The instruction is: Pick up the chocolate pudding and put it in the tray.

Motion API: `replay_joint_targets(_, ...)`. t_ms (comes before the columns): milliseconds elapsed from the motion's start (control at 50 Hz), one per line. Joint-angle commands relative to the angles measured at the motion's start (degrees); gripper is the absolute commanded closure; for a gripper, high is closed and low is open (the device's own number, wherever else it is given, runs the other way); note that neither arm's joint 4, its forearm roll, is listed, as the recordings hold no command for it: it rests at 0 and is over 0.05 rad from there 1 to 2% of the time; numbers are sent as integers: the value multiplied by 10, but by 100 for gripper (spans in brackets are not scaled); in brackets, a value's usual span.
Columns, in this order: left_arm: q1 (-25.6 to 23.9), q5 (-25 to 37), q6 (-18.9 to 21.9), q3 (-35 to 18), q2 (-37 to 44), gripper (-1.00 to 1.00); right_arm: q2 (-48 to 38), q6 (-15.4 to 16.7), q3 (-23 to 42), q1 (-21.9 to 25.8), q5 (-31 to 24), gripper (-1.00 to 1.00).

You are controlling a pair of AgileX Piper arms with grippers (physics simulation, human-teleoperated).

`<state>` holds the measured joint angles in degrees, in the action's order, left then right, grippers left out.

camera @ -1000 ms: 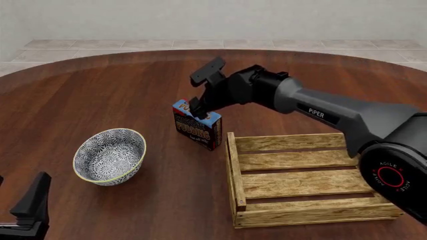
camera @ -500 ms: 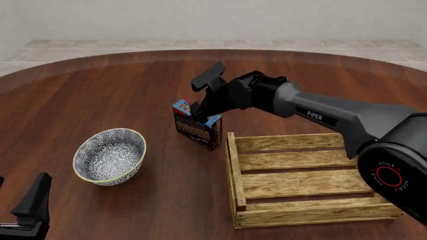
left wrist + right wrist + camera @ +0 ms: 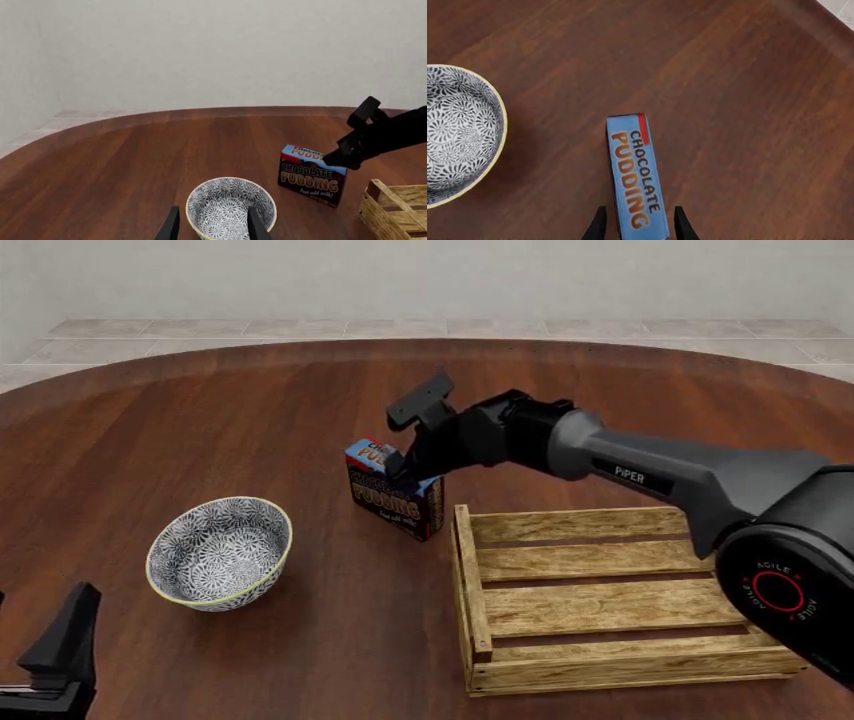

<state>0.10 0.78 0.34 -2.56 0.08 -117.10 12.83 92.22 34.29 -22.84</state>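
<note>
My right hand (image 3: 404, 472) sits at the top of the chocolate pudding (image 3: 392, 500), its two fingers apart and straddling the near end of the carton's light-blue top, one finger on each long side; from the right wrist camera I cannot tell whether they touch it yet. The carton stands upright on the dark wooden desk (image 3: 240, 430), just beyond the far left corner of the tray (image 3: 603, 597), close to it but outside it. The slatted tray lies in front of my right arm. A patterned bowl (image 3: 220, 552) sits on the desk to the left of the carton, apart from it. My left hand (image 3: 212, 226) is low at the near left edge, fingers apart, with the bowl just ahead of it.
</note>
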Motion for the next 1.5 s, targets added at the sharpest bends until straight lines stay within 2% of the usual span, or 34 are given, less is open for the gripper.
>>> replay_joint_targets(20, -1, 0, 2, -1, 0, -100, -4, 5, -14, -3, 9, -100)
replay_joint_targets(1500, -5, -6, 4, 4, 0, -100, -29, -10, -42, -6, 55, -100)
